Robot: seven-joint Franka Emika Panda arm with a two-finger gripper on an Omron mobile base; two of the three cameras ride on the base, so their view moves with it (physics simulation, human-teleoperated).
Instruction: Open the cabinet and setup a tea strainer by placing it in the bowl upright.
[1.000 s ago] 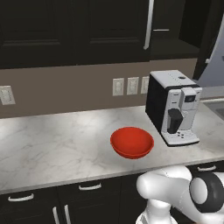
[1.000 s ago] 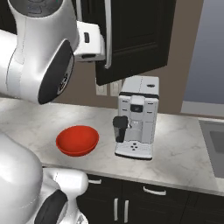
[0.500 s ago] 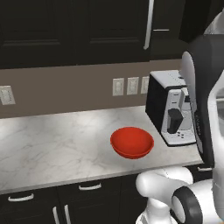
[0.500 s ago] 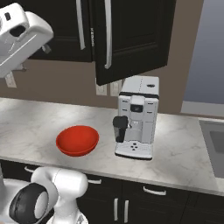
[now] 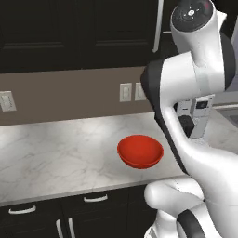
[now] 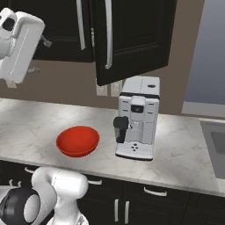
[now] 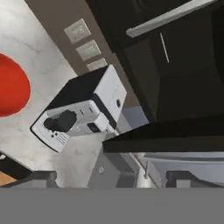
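Observation:
The cabinet (image 6: 132, 39) is near-black, and its right door stands swung out over the coffee machine. Its left door (image 6: 52, 26) is closed. The red bowl (image 6: 78, 140) sits empty on the marble counter, left of the machine; it also shows in the left base view (image 5: 139, 151) and the hand view (image 7: 11, 85). My gripper (image 7: 113, 179) is open with nothing between its dark fingertips (image 7: 41, 177), and it looks at the open cabinet from beside it. A thin pale streak (image 7: 164, 47) shows in the dark interior; I cannot tell whether it is the tea strainer.
A white coffee machine (image 6: 136, 118) stands on the counter right of the bowl. Wall outlets (image 5: 125, 92) sit on the brown backsplash. A sink (image 6: 215, 145) lies at the far right. My arm's white links (image 5: 186, 93) rise high in front of the machine.
My arm has swung up and away from the open door, leftward in the right base view. The door stays open and the bowl has not moved.

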